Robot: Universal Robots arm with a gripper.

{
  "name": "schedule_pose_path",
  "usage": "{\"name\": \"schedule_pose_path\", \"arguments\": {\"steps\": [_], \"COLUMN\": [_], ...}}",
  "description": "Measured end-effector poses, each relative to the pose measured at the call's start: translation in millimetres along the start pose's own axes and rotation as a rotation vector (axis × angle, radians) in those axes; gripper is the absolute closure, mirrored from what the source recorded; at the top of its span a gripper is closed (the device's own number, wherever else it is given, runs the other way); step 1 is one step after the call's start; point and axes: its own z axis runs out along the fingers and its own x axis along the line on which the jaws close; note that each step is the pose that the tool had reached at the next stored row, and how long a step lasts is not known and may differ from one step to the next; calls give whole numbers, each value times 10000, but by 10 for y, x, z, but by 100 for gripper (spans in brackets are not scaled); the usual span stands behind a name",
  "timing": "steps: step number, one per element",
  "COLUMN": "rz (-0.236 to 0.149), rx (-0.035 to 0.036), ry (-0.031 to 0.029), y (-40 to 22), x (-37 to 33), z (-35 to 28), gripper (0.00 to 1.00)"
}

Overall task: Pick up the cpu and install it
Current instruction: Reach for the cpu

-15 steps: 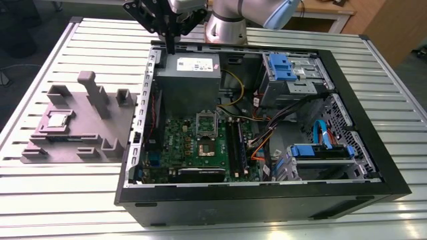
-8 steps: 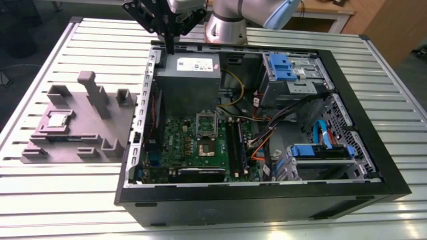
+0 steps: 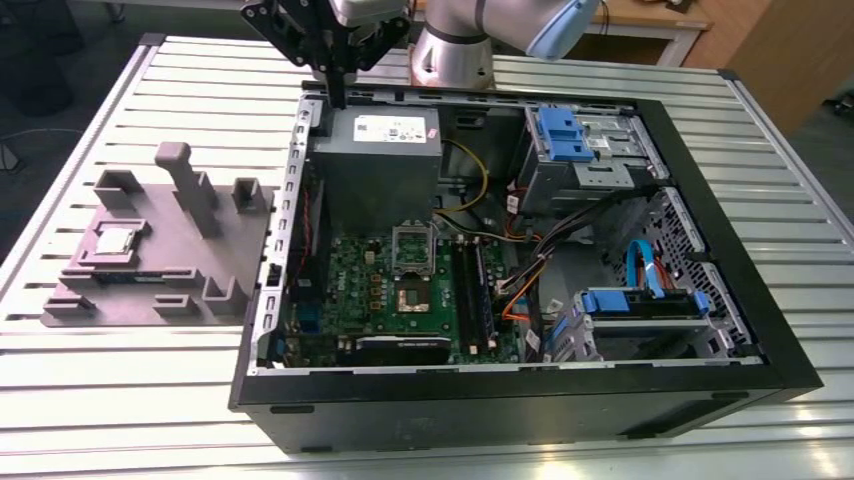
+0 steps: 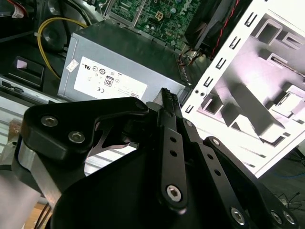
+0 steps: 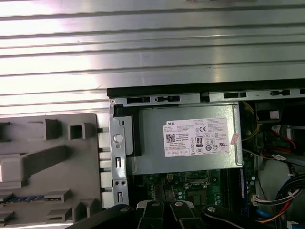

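Note:
The cpu (image 3: 118,240), a small silvery square chip, lies in a recess of the grey holder block (image 3: 174,255) on the exterior view's left, outside the computer case. My gripper (image 3: 336,100) hangs over the case's far left corner, above the grey power supply box (image 3: 378,150), well away from the chip. Its black fingers (image 4: 167,102) are pressed together with nothing between them; in the first wrist view the gripper (image 5: 164,206) hovers over the box (image 5: 190,138). The green motherboard (image 3: 400,290) holds an open socket (image 3: 414,292) with its silver frame (image 3: 414,243) raised.
The open black case (image 3: 534,390) lies on a slatted metal table (image 3: 120,400). Inside are blue drive brackets (image 3: 567,135), orange and black cables (image 3: 527,280) and memory slots (image 3: 467,290). Tall posts (image 3: 187,185) rise from the holder block.

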Motion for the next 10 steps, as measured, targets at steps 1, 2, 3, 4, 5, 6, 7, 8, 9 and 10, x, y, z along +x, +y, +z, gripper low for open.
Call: {"name": "schedule_pose_path", "arguments": {"steps": [1,2,3,4,5,6,7,8,9,10], "rz": [0,0,-1,-1,0,-1,-1,0,0,0], "rx": [0,-1,0,0,0,-1,0,0,0,0], "ry": [0,0,0,0,0,0,0,0,0,0], "y": [0,0,0,-1,-1,-1,-1,-1,-1,-2], "x": [2,4,5,7,9,10,11,13,14,25], "z": [0,0,0,0,0,0,0,0,0,0], "gripper": [90,90,90,90,90,90,90,90,90,90]}}
